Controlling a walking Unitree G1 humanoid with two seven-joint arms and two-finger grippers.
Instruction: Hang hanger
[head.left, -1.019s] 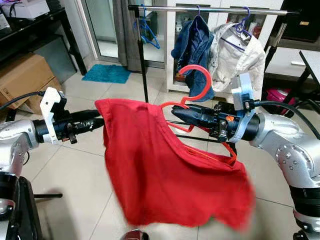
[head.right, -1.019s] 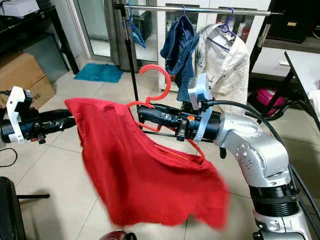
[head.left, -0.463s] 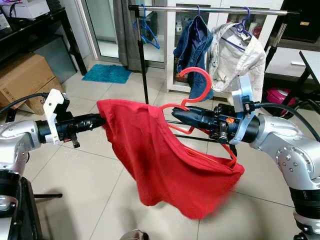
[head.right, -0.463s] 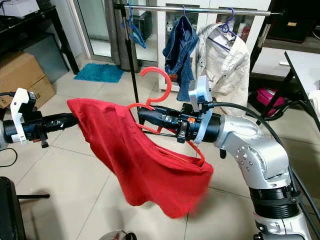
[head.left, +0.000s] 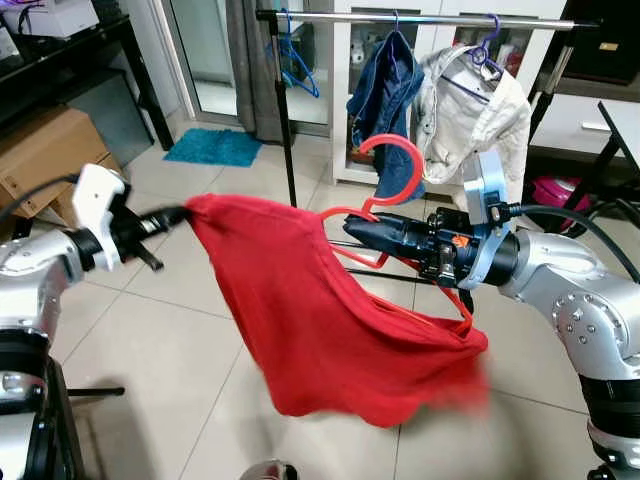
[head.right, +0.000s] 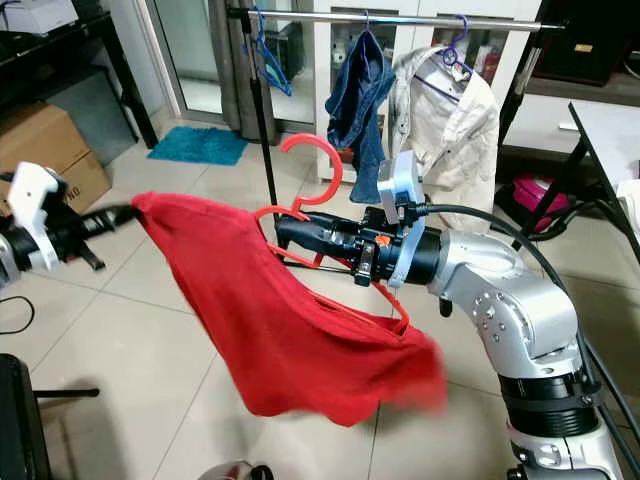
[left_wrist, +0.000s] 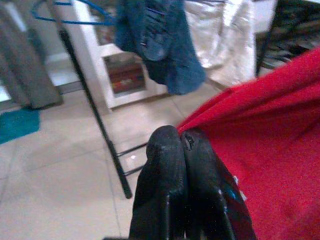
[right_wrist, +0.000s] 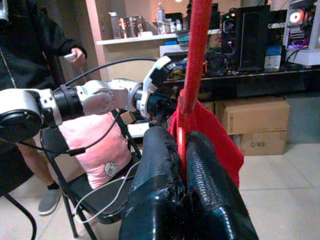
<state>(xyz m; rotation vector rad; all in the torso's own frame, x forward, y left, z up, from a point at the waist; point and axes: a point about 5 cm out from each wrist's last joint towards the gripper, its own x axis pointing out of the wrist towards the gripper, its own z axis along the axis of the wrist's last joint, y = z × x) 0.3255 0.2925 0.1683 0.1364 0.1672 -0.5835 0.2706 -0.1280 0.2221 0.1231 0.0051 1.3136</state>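
here, a red garment is pulled taut between the robot's two arms, its lower edge blurred above the pale tiled floor. the left gripper is pinching the garment's upper corner, its two black fingers pressed together on the cloth out on the robot's left side. the right gripper is clamped on the red hanger, fingers closed tight around the hanger's stem just below the hook; the hanger is sitting at mid-scene in front of the robot, its hook curving upward and its lower bar running down inside the garment toward the right arm. in the right wrist view, the hanger stem is rising straight up between the fingers, with the left arm, a chair holding a pink cushion, cardboard boxes and part of a person in dark clothing standing behind.

beyond the grippers, a black clothes rack with a silver rail is standing on the tiles. a blue denim garment and a cream jacket are hanging on the rail side by side, the jacket on a purple hanger, and an empty blue hanger is hanging near the rail's left end. farther back, a teal mat is lying by a glass door, and a cardboard box is sitting under a dark shelf at far left.
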